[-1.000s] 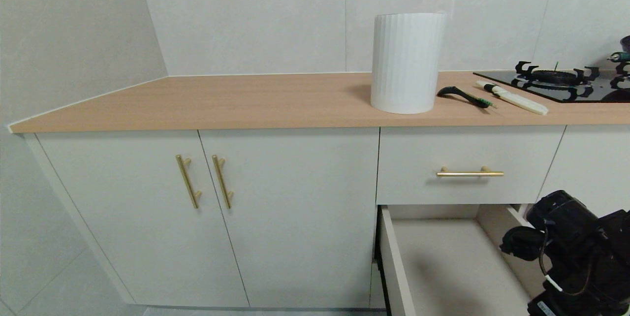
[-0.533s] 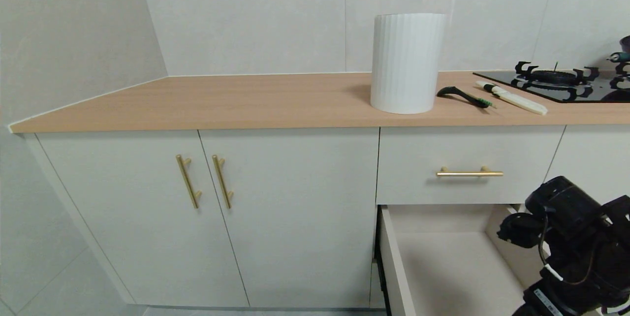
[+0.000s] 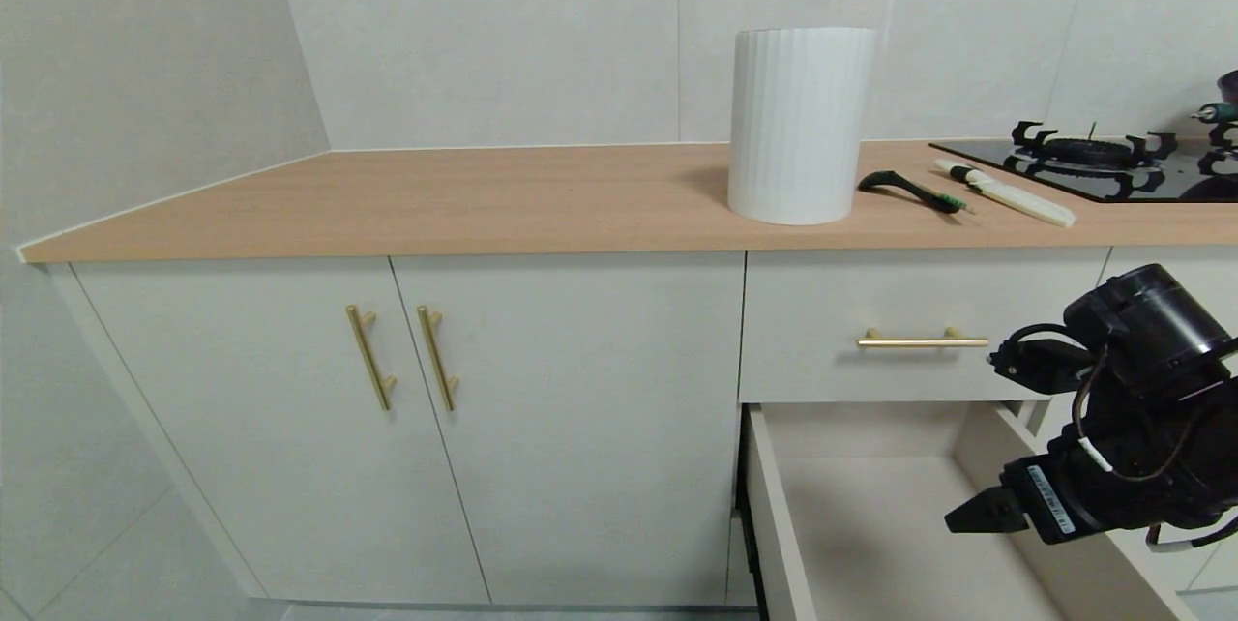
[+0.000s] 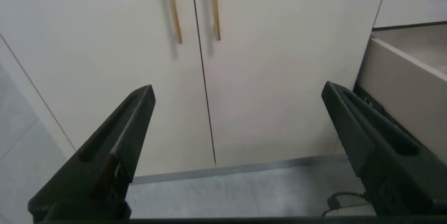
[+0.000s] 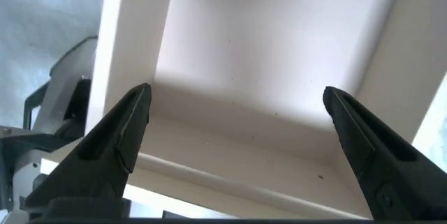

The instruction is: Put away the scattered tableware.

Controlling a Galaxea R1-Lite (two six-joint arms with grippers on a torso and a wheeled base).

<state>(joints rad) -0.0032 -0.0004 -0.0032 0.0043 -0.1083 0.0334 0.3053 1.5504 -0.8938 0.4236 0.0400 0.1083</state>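
Both pcs of tableware lay on the table (image 3: pixel 484 205), right of a tall white ribbed canister (image 3: pixel 798 123). A black utensil w/ green tip, prob. a peeler (image 3: pixel 909 188), sat just beside the canister base. A long white knife (image 3: pixel 1006 191) w/ dark handle end lay beside it, near the front corner of the black hob (image 3: pixel 1093 162). The two were close but I saw them apart, not touching. Neither was held.

The lower drawer (image 3: pixel 774 524) under the table was pulled out, inside pale and bare as far as I could see. The upper drawer above it was closed, w/ a gold bar handle (image 3: pixel 924 341).

The right gripper (image 3: pixel 972 517) hung over the open drawer's right side, below the gold handle, well under table level and well apart from the peeler and knife. From its wrist cam the right gripper (image 5: pixel 236 91) had its fingers spread wide w/ nothing between them, and the drawer (image 5: pixel 265 56) interior lay beyond.

The left gripper (image 4: pixel 237 95) was also spread wide and carried nothing. It sat low, facing the two closed cabinet doors (image 4: pixel 202 77) w/ their vertical gold handles, w/ grey floor under them. The drawer (image 4: pixel 412 63) edge was off to one side of it.
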